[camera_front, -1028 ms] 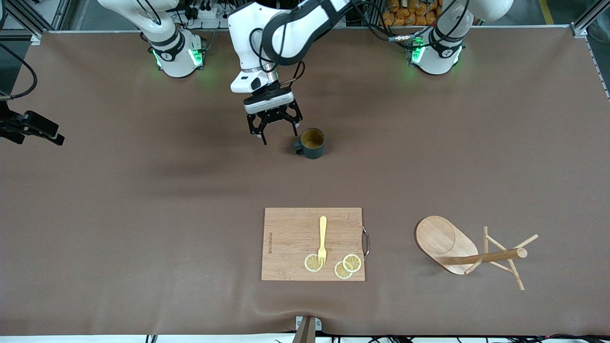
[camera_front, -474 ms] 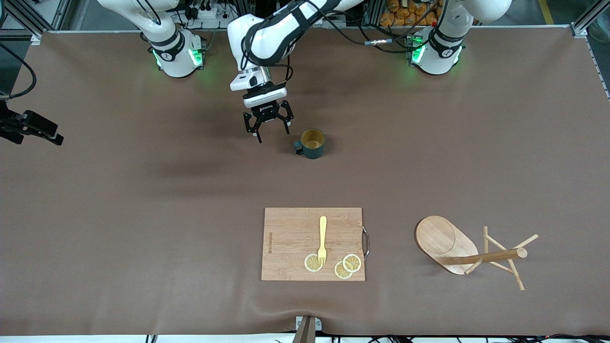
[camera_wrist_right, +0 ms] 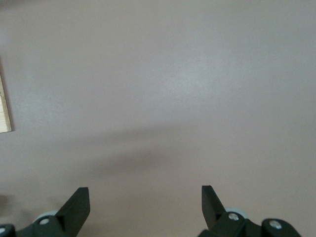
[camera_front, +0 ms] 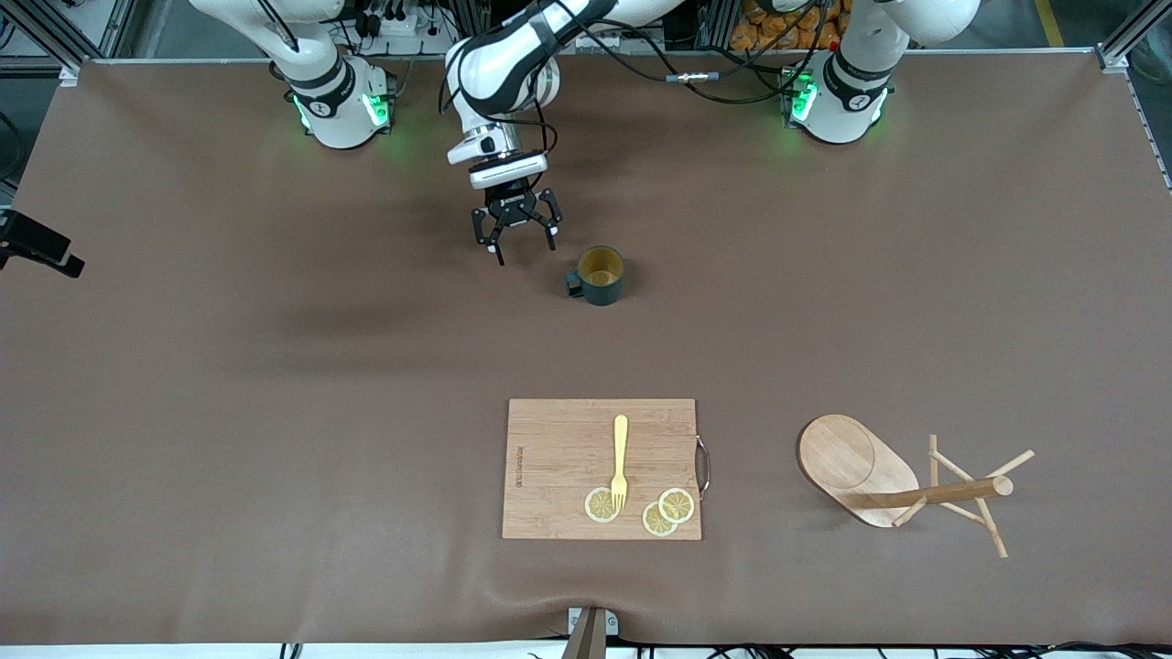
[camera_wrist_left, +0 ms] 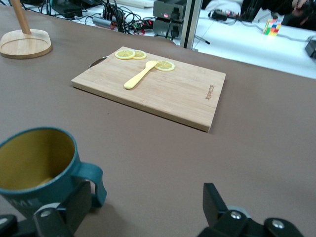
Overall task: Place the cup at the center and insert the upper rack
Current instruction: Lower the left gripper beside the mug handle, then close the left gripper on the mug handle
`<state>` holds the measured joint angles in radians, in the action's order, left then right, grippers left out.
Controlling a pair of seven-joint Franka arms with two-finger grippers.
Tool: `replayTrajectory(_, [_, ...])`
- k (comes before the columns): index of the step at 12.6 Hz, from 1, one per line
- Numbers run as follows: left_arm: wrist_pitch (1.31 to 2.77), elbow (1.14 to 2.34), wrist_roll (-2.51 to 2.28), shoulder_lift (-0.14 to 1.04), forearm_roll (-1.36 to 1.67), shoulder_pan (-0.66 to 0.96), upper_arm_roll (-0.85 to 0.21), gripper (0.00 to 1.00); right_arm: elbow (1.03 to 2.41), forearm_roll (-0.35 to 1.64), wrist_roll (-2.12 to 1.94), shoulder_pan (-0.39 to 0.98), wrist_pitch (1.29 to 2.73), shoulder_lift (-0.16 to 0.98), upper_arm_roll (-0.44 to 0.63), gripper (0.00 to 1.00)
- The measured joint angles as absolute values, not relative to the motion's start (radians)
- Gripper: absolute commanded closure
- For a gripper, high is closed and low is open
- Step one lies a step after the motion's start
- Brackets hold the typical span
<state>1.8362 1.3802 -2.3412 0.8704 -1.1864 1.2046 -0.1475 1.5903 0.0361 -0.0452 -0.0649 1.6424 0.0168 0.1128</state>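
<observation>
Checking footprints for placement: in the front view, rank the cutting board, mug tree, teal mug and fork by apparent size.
Largest to smallest:
1. Bamboo cutting board
2. Mug tree, standing upright
3. Teal mug
4. Yellow fork, longer than the mug but much thinner, so this pair is unsure.

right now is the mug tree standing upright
Yes, the mug tree stands upright on the table, its post rising.

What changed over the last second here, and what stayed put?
The left gripper, jaws open and empty, came down toward the dark teal mug's height. The right gripper slid toward the table's edge. Mug, bamboo mug tree and wooden cutting board stayed.
</observation>
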Motion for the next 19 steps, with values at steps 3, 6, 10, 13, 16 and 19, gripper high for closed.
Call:
replayTrajectory(3, [1.779,1.382,-2.362,0.897,-1.192,1.216,-0.147,0.00,1.545,0.038,-0.045,-0.054,1.682,0.054,0.097,0.00])
replayTrajectory(6, [1.764,1.384,-2.396,0.936,-1.223,1.227,-0.147,0.00,1.495,0.038,-0.045,-0.042,1.708,0.065,0.090,0.00])
replayTrajectory(10, [1.741,1.386,-2.436,0.983,-1.298,1.240,-0.146,0.00,1.491,0.038,-0.045,-0.040,1.709,0.067,0.094,0.00])
replayTrajectory(13, [1.726,1.386,-2.436,1.008,-1.334,1.244,-0.146,0.00,1.491,0.037,-0.045,-0.038,1.709,0.069,0.092,0.00])
replayTrajectory(16, [1.703,1.386,-2.466,1.038,-1.365,1.255,-0.146,0.00,1.491,0.037,-0.045,-0.040,1.708,0.074,0.096,0.00])
replayTrajectory(19, [1.700,1.386,-2.472,1.045,-1.379,1.258,-0.144,0.00,1.491,0.038,-0.044,-0.040,1.708,0.079,0.099,0.00])
